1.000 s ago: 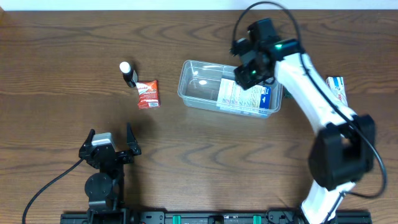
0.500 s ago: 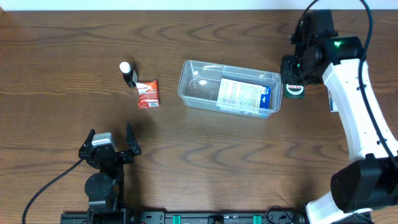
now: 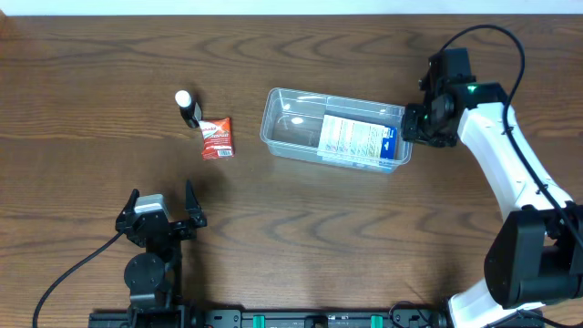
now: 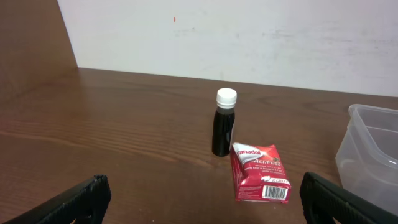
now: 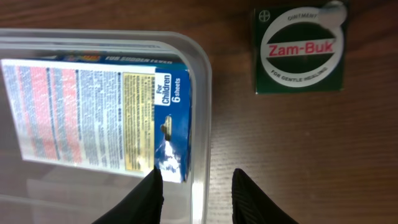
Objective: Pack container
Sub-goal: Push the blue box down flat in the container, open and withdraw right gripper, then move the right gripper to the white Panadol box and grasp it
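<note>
i am working through the packing: a blue and white box (image 3: 360, 141) is already lying in the right half of the clear container (image 3: 267, 123), which is sitting on the table (image 3: 364, 246) toward the back, right of centre. my right gripper (image 5: 198, 186) is hanging over the container's right end, its fingers partly apart with the rim running between them and nothing held. whether they are touching the plastic i cannot tell.

a green ointment box (image 5: 298, 50) is lying on the wood just beside that end of the container, outside it. i am judging the container to be the item in hand. the next move calls for closing on the rim.

my left gripper (image 3: 162, 202) is waiting wide open and empty near the front, with a dark bottle (image 4: 224, 122) and a red packet (image 4: 258, 172) standing ahead of it, both not yet packed.
</note>
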You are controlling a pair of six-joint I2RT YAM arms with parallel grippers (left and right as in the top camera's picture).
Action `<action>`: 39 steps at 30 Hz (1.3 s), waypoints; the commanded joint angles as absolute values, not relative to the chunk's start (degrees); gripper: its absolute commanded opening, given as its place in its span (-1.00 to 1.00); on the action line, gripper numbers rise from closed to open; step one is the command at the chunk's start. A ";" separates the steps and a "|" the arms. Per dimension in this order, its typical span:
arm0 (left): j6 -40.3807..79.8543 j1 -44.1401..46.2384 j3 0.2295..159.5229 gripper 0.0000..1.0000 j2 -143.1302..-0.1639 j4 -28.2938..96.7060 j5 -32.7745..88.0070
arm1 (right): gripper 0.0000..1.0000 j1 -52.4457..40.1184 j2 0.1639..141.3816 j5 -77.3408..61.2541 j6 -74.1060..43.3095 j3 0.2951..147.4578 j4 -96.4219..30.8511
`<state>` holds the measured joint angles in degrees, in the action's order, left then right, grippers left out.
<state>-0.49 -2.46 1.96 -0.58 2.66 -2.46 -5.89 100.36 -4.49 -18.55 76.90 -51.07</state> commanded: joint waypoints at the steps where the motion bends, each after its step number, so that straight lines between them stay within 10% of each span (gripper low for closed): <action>1: -1.50 -2.22 0.23 0.96 -0.23 3.79 -2.55 | -0.32 -5.58 100.77 -4.97 -20.80 74.89 -49.06; 15: -1.50 -2.22 0.23 0.96 -0.23 3.79 -2.55 | -0.78 -5.61 100.79 -3.14 -20.10 73.69 -46.44; 39: -1.50 -2.22 0.23 0.96 -0.23 3.79 -2.55 | -0.82 -5.63 100.79 -4.97 -4.12 73.69 -41.21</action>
